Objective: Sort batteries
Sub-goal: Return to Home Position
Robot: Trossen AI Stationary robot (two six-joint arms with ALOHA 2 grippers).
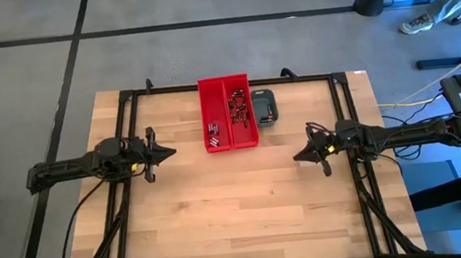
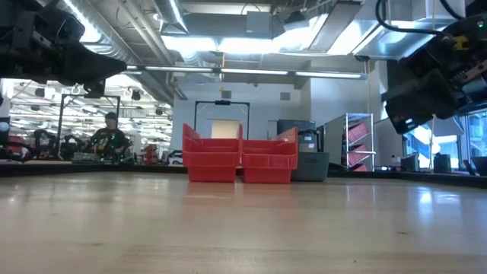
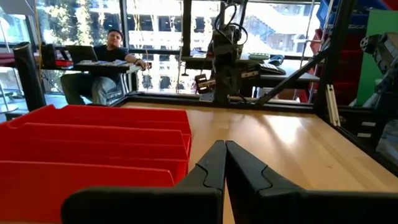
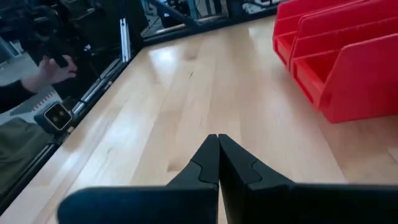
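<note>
Since both arms hang clear of the red bins (image 1: 213, 101), homing should mean keeping the left still and only swinging the right's fingers slightly toward the far edge of the tabletop (image 1: 239, 210). The left gripper (image 1: 167, 151) and right gripper (image 1: 300, 156) are pinched closed, empty. Two bins and one grey case (image 1: 264, 106) sit mid far edge. The batteries (image 1: 238, 109) lie in both bins: few left, many right, too small to count.

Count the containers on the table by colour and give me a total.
Red bins: 2
Grey-blue case: 1
Total: 3 containers
The batteries in the bins are too small to count and are not in the total.
</note>
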